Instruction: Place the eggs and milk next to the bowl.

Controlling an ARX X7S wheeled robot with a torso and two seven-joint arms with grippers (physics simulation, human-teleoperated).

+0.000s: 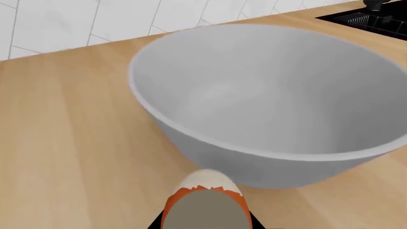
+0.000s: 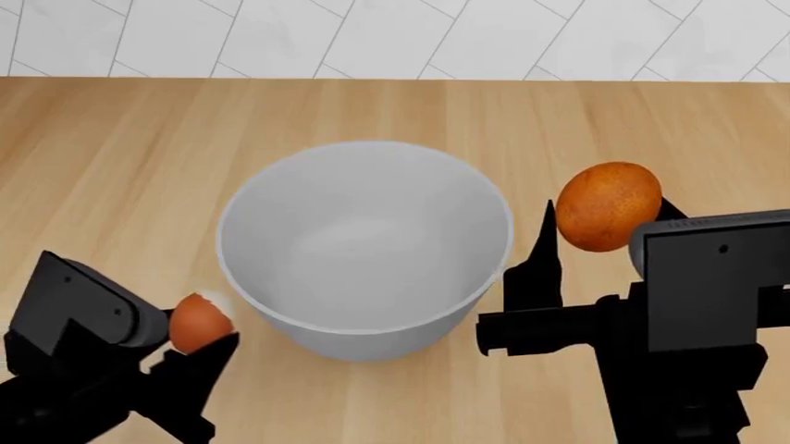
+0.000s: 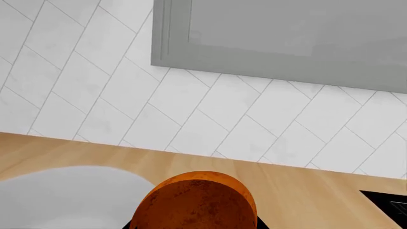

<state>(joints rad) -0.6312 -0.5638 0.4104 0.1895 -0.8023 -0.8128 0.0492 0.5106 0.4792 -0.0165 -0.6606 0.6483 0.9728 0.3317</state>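
Observation:
The large light grey bowl [image 2: 370,335] stands mid-counter. My left gripper [image 2: 198,326] is shut on a small orange egg with a whitish end [image 2: 198,320], held close to the bowl's front-left wall. In the left wrist view that egg [image 1: 205,202] sits just short of the bowl's outer wall [image 1: 273,168]. My right gripper [image 2: 605,220] is shut on a plain brown-orange egg [image 2: 608,203], held off the bowl's right rim. The right wrist view shows this egg [image 3: 198,200] with a bit of the bowl [image 3: 64,195] beside it. The milk is out of view.
A wooden counter [image 2: 111,166] runs back to a white tiled wall [image 2: 395,37]. A black recessed fixture [image 1: 372,19] lies in the counter off to the bowl's right, also the black fixture [image 3: 389,206]. A grey cabinet [image 3: 286,38] hangs on the wall.

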